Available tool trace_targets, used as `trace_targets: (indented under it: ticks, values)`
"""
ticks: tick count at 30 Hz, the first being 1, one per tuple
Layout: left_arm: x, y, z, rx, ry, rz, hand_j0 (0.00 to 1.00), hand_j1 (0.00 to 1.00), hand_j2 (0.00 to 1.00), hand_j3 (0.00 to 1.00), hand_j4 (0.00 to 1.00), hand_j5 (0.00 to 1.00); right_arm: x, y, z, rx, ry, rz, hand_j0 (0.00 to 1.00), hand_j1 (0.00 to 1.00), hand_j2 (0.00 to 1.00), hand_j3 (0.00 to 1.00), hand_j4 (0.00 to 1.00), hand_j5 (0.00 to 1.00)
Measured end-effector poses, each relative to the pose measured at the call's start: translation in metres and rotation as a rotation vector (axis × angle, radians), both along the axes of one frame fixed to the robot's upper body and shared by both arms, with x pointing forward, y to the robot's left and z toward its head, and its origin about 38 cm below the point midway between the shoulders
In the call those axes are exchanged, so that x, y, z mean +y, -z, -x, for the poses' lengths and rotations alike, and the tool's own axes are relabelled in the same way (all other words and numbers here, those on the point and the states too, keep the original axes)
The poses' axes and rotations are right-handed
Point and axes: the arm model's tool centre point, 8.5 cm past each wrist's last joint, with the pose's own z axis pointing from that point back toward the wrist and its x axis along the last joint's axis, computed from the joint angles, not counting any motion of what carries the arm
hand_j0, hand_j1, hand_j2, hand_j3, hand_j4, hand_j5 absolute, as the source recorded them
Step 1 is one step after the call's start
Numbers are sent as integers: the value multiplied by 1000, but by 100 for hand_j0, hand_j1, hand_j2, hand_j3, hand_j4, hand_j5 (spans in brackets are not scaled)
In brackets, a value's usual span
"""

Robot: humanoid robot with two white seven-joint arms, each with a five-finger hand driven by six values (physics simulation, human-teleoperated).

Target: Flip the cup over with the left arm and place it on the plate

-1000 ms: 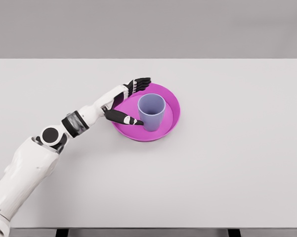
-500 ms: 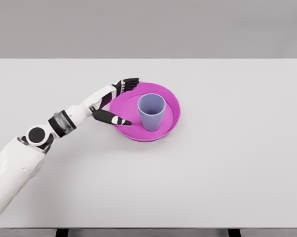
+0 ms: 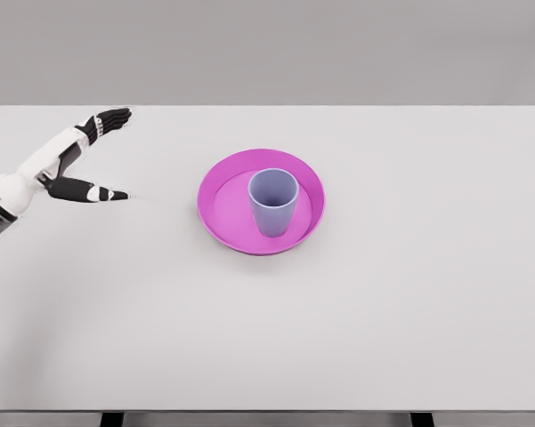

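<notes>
A lavender-blue cup (image 3: 273, 201) stands upright, mouth up, on the magenta plate (image 3: 222, 200) near the middle of the white table. My left hand (image 3: 109, 153) is far off to the left, near the table's left edge, well apart from the plate. Its fingers (image 3: 107, 121) are spread and the thumb (image 3: 98, 192) points right; it holds nothing. The right arm does not show.
The white table (image 3: 383, 294) fills the view, with its front edge along the bottom and its back edge against a grey wall. Nothing else lies on it.
My left hand has drawn back from beside the cup, moving left across the table and away from the plate. The cup stays upright on the plate.
</notes>
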Motion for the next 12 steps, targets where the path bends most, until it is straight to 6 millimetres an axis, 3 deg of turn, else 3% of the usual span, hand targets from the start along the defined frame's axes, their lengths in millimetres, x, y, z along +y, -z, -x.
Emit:
trace_targets:
  ticks: [4, 12]
  values:
    - [36, -2, 15, 13, -52, -60, 100, 100, 100, 100, 100, 100, 0, 0, 0, 0, 0, 0, 100, 100, 100, 100, 100, 100]
    - [27, -9, 26, -9, -2, -71, 100, 100, 100, 100, 100, 100, 0, 0, 0, 0, 0, 0, 100, 100, 100, 100, 100, 100]
